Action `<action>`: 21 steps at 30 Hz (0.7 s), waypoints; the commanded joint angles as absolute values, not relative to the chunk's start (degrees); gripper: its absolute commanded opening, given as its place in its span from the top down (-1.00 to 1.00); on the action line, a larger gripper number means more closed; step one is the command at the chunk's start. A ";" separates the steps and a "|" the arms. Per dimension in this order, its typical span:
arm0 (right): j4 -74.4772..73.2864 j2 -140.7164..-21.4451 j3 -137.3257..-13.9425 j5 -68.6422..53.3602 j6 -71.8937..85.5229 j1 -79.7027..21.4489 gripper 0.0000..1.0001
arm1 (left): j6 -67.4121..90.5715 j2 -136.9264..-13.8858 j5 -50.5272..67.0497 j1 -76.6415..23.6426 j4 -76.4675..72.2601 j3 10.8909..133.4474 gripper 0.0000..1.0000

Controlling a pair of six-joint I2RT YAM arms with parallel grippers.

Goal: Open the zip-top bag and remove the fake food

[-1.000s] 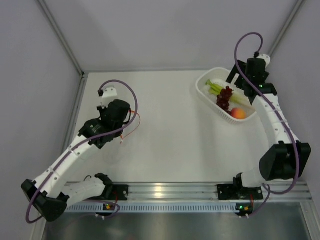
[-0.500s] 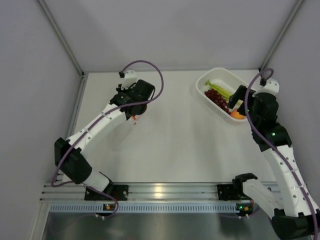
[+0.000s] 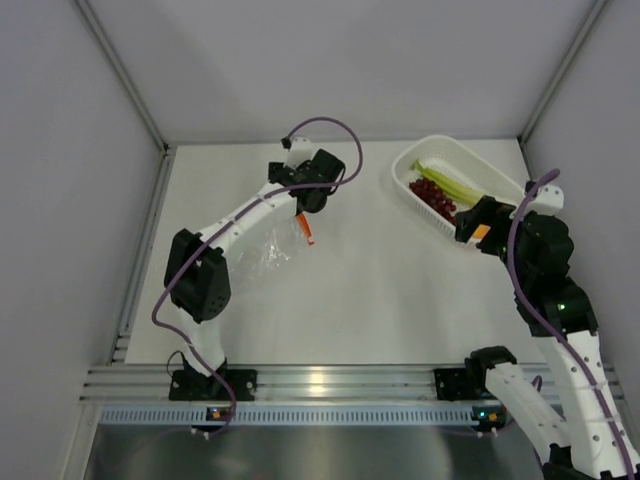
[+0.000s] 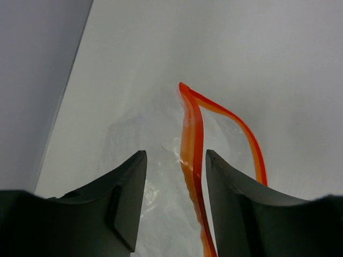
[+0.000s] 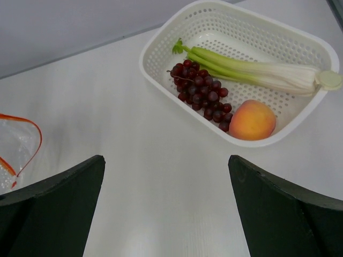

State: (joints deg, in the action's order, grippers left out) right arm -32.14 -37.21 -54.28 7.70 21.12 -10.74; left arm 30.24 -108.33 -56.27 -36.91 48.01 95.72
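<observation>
Straddling the zip-top bag (image 4: 191, 140), left gripper (image 4: 175, 156) half-open — right gripper (image 5: 166, 161) wide.

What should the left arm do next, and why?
Probably lift the left tool clear of the zip-top bag: its jaws stand parted either side of the orange strip, the bag looks empty, and grapes, stalk and peach lie in the white basket.

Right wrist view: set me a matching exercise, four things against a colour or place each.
Things:
1. grape bunch
2. stalk
3. round fruit
4. zip-top bag

Descriptions:
A. orange-pink
B. clear, lying outside the white basket
C. dark purple-red
D. green with a white end

Pairs: 1-C, 2-D, 3-A, 4-B.
</observation>
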 commanded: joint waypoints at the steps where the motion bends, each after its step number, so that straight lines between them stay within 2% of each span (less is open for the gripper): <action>1: -33.84 -37.88 -54.84 6.86 20.39 -11.16 -0.99 | 31.29 -104.78 -53.88 -38.58 47.37 100.54 -0.10; 4: -34.63 -38.14 -56.16 6.85 19.69 -11.07 -0.99 | 31.46 -100.92 -51.51 -38.94 47.29 100.90 -0.33; 5: -34.72 -37.97 -56.51 6.86 19.51 -11.16 -0.99 | 31.46 -99.68 -50.98 -38.94 47.46 100.55 -0.48; 8: -35.68 -38.23 -57.56 6.33 18.29 -11.07 -0.99 | 31.12 -94.76 -50.54 -38.94 47.37 98.89 -0.68; 21: -40.34 -38.67 -62.14 3.43 12.49 -11.86 -0.99 | 32.70 -66.82 -47.90 -38.67 47.29 79.64 -0.91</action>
State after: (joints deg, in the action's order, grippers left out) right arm -39.07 -39.16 -59.20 5.34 14.96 -10.81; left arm 31.90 -71.64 -49.06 -39.03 47.57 83.94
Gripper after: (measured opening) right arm 0.993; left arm 0.952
